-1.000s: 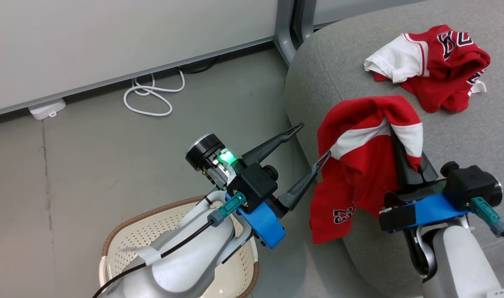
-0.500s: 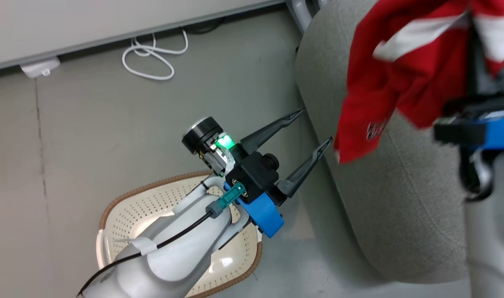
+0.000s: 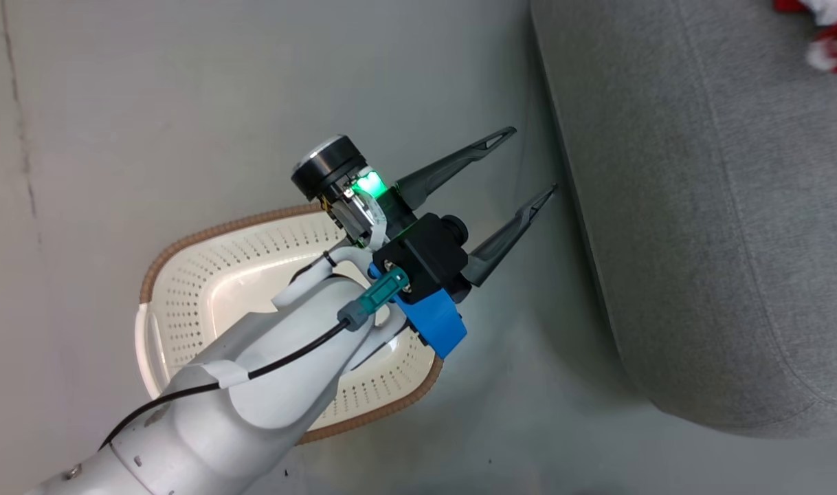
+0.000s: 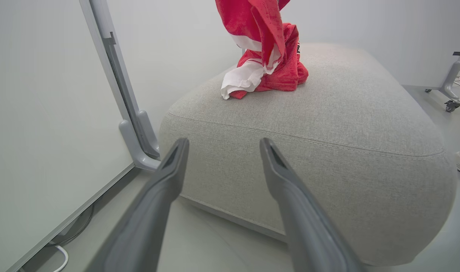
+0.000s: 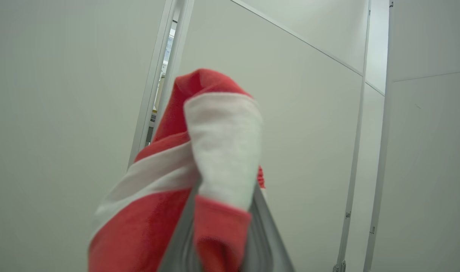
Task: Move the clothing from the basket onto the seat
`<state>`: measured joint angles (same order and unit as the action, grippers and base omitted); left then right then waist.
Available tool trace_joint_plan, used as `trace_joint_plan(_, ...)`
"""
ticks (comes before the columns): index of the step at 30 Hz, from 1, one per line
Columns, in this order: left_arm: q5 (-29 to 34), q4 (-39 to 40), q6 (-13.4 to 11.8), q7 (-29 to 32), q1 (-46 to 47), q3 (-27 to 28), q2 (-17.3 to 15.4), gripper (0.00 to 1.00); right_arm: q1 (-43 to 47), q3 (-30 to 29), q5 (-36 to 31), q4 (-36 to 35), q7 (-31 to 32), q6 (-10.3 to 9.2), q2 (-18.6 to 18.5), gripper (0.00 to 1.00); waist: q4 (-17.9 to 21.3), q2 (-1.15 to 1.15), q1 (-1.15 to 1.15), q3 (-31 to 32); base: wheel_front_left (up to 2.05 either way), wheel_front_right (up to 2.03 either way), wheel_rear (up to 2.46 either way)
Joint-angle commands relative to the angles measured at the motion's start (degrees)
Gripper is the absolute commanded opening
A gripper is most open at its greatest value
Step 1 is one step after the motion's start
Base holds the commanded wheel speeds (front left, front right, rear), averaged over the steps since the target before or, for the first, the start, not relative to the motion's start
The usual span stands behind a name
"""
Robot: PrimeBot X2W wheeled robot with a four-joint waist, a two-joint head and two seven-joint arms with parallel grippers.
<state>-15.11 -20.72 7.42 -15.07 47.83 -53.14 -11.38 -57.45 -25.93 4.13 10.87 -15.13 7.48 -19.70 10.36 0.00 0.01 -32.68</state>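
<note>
The cream basket (image 3: 205, 237) with its brown rim stands on the floor, left of the grey seat (image 3: 700, 206); its visible inside is bare plastic, partly covered by my left forearm. Above the basket's right end my left gripper (image 3: 534, 159) is open, its tips close to the seat's side and holding nothing. In the left wrist view the gripper (image 4: 224, 143) faces the seat (image 4: 328, 124), where crumpled red and white clothing (image 4: 275, 75) lies; another red garment (image 4: 256, 22) hangs down above it. My right gripper (image 5: 222, 226) is shut on that red garment with a white band (image 5: 218, 158), which covers its fingertips.
A grey partition post (image 4: 139, 139) and white wall panels stand left of the seat. A white cable (image 4: 62, 260) lies on the floor by the panel. A wheeled stand foot (image 4: 449, 102) is beyond the seat's far right. Grey floor lies between basket and seat.
The head camera has tilted down, shifting the whole picture. My right gripper has lifted the red garment up and out at the upper right. The left gripper stays open.
</note>
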Motion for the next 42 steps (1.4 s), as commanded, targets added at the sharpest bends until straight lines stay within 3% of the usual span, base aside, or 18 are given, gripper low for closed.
trace_joint_plan(1,0.2,-0.1,0.1,-0.1,1.5,-0.1,-0.8,1.0,-2.3,-1.1,0.2,2.3,0.0,0.03,-2.8,0.0,0.3,0.0,-0.01,-3.8,0.0,0.0,0.0)
trace_joint_plan(6,0.4,-0.1,0.1,0.1,2.4,-0.7,-1.8,1.0,-3.8,-2.8,0.2,8.7,0.0,0.02,-9.5,0.0,1.5,0.0,-0.01,-6.1,0.0,0.0,0.0)
trace_joint_plan(11,0.3,0.0,0.1,0.1,2.9,-1.4,-2.5,1.0,-2.5,-2.2,-2.8,17.1,0.0,0.02,-12.0,0.0,2.4,0.0,-0.01,-7.2,0.0,0.0,0.0)
trace_joint_plan(29,-0.1,1.5,-0.5,0.8,4.6,-2.0,-3.8,1.0,1.8,-5.4,-6.1,32.5,0.0,0.02,-5.7,0.0,1.2,0.0,-0.01,-10.7,0.0,0.0,0.0)
trace_joint_plan(33,-0.4,1.3,-0.8,0.7,4.4,-2.2,-4.0,1.0,2.2,-5.4,-5.9,33.0,0.0,0.02,-4.3,0.01,1.6,0.0,-0.01,-10.1,0.0,0.0,0.0)
trace_joint_plan(34,-0.4,1.3,-0.8,0.7,4.2,-2.3,-4.1,1.0,2.5,-5.4,-5.8,32.4,0.0,0.02,-4.2,0.7,1.7,0.0,-0.01,-9.8,0.0,0.0,0.0)
trace_joint_plan(35,-0.4,1.1,-0.8,0.6,4.0,-2.3,-4.1,1.0,2.9,-5.5,-5.7,31.7,0.0,0.02,-4.0,1.0,1.8,0.0,-0.01,-9.3,0.0,0.0,0.0)
trace_joint_plan(42,-1.5,0.6,-1.5,0.2,1.8,-2.0,-3.3,1.0,9.1,-4.8,-5.8,24.4,0.0,0.02,-1.9,1.0,2.1,0.0,-0.01,-4.1,0.0,0.0,0.0)
